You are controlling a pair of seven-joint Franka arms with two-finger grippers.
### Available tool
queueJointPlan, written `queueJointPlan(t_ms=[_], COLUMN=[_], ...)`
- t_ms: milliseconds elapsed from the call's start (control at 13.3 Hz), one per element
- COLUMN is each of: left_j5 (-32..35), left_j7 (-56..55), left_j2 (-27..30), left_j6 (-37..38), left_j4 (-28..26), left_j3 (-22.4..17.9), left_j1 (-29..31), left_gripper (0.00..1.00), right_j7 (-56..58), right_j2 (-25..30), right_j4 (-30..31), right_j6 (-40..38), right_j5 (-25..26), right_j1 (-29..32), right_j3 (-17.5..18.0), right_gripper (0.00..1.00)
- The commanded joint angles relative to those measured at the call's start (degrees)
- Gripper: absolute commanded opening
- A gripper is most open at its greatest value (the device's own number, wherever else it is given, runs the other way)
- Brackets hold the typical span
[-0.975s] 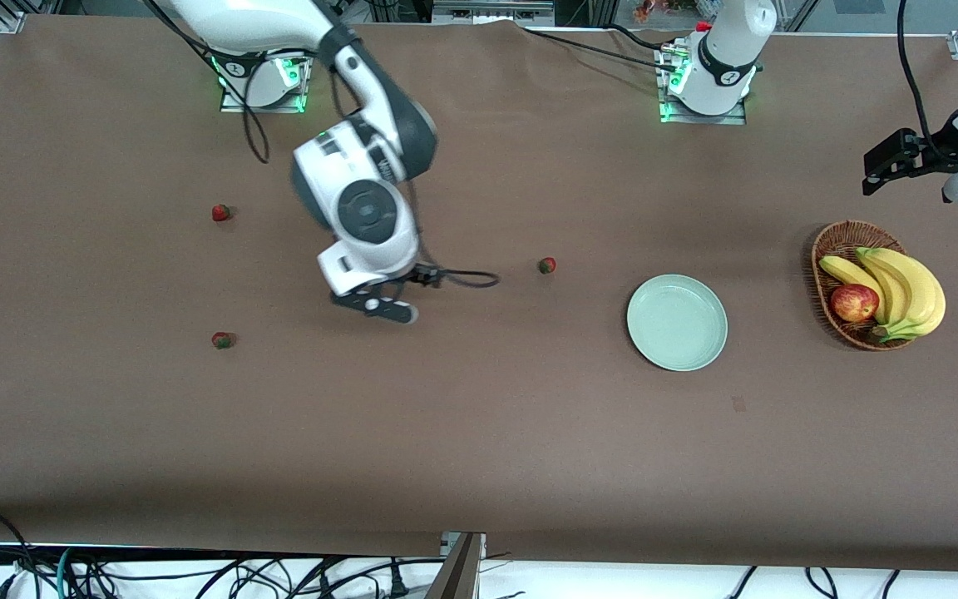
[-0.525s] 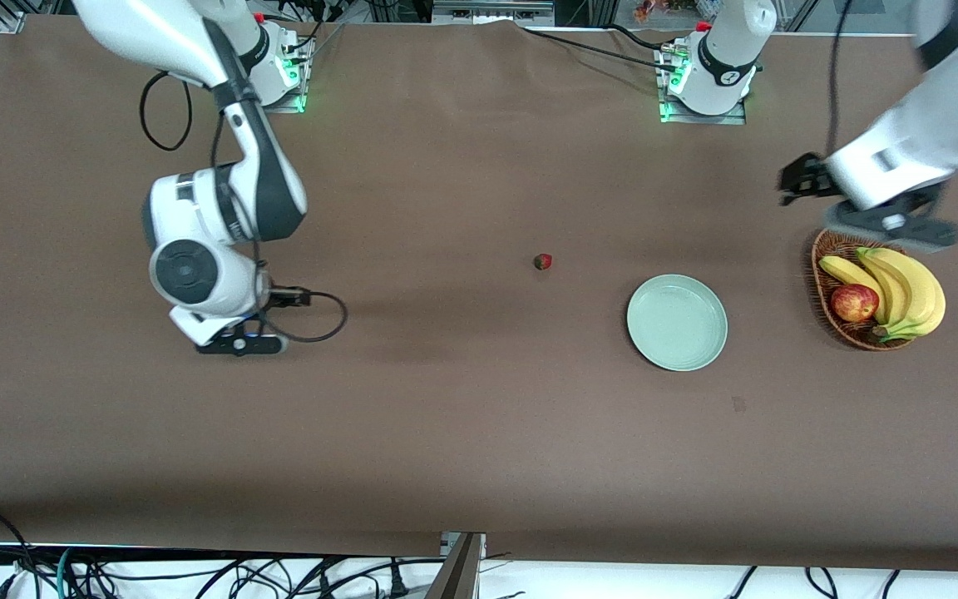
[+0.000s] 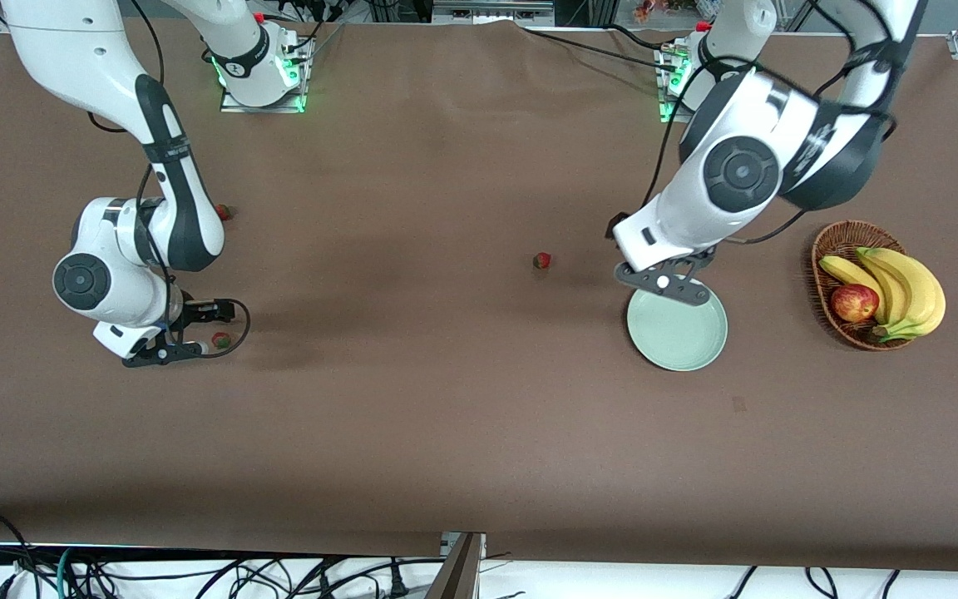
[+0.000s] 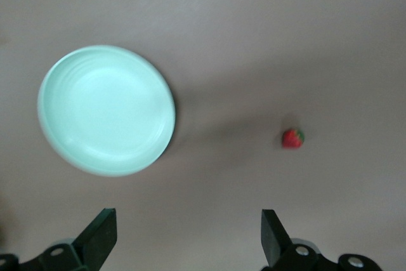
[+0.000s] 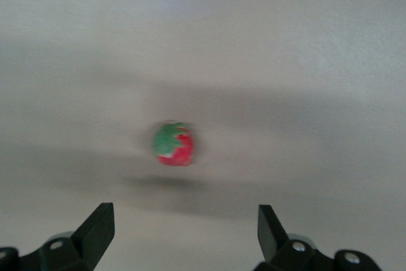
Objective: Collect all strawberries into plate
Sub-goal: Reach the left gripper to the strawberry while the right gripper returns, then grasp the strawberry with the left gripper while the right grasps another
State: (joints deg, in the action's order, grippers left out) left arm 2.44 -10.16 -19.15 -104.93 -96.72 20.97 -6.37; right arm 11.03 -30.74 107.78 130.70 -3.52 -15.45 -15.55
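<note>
Hovering low over the desk (image 3: 462,416) at the right arm's end, your right tool (image 3: 165,353) hangs with fingers (image 5: 95,230) spread wide, nothing gripped. One strawberry (image 3: 219,339) lies on the desk just beside that tool; the right wrist view has the same berry (image 5: 174,145) lying on the bare surface, leafy top visible, with the tool's tips well clear of it. A second strawberry (image 3: 223,212) sits farther from the front camera, half hidden by the right arm's forearm. The third strawberry (image 3: 541,261) is mid-desk, between the two arms, near the plate (image 3: 683,333) but not on it; the left wrist view shows it (image 4: 292,138) apart from the plate (image 4: 152,93).

Your left tool (image 3: 669,285) is over the plate's rim, on the edge toward the arm bases, fingers (image 4: 100,236) released and wide, holding nothing. The plate is pale green with no berry on it.

Toward the left arm's end sits a wicker basket (image 3: 830,249) holding bananas (image 3: 903,287) and an apple (image 3: 853,302), well apart from the plate.
</note>
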Motion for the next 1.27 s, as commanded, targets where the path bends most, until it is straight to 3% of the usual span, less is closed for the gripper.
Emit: queueJointPlan(t_ms=[0,150,450,750,900,975,1050,1125,1200], left_j5=[-0.8,0.1,0.4,2.3,4.2,6.9,9.7,10.7,10.7], left_j7=[-4.3,-9.0,-12.1,-15.3,-18.2,-18.4,-18.4,-18.8,-19.4], left_j2=[-0.7,-1.9,-9.4,-13.1,-14.2,-14.3,-14.3,-14.3,-13.9], left_j6=[-17.9,-29.5,-38.0,-38.2,-38.0,-38.0,-37.8,-37.7,-37.5], left_j4=[-11.0,-17.2,-17.7,-17.7,-17.7,-17.7,-17.7,-17.7,-17.6], left_j3=[0.4,0.3,0.1,0.0,-0.7,-0.9,-0.9,-0.8,-0.8], left_j1=[-3.5,-5.9,-9.2,-11.5,-14.0,-14.0,-14.0,-14.0,-14.0], left_gripper=[1.0,1.0,1.0,1.0,1.0,0.94,0.72,0.44,0.23], right_j7=[1.4,1.4,3.4,4.7,4.8,4.7,4.7,4.4,3.8], right_j2=[-0.5,-3.1,-6.0,-7.2,-7.3,-7.2,-7.1,-6.7,-5.6], right_j4=[-0.2,-2.6,-4.8,-4.9,-5.2,-5.4,-5.8,-6.1,-6.1], right_j6=[1.1,1.8,3.3,5.1,5.1,5.0,4.7,4.0,2.2], right_j5=[-2.7,-3.7,-4.9,-4.8,-4.8,-4.8,-4.8,-4.9,-4.9], right_j1=[0.3,0.2,0.2,0.4,0.4,0.4,0.3,-0.2,-0.4], right_j3=[1.0,1.2,1.6,1.6,1.6,1.6,1.6,1.6,1.7], right_gripper=[0.94,0.87,0.71,0.49,0.32,0.23,0.17,0.16,0.16])
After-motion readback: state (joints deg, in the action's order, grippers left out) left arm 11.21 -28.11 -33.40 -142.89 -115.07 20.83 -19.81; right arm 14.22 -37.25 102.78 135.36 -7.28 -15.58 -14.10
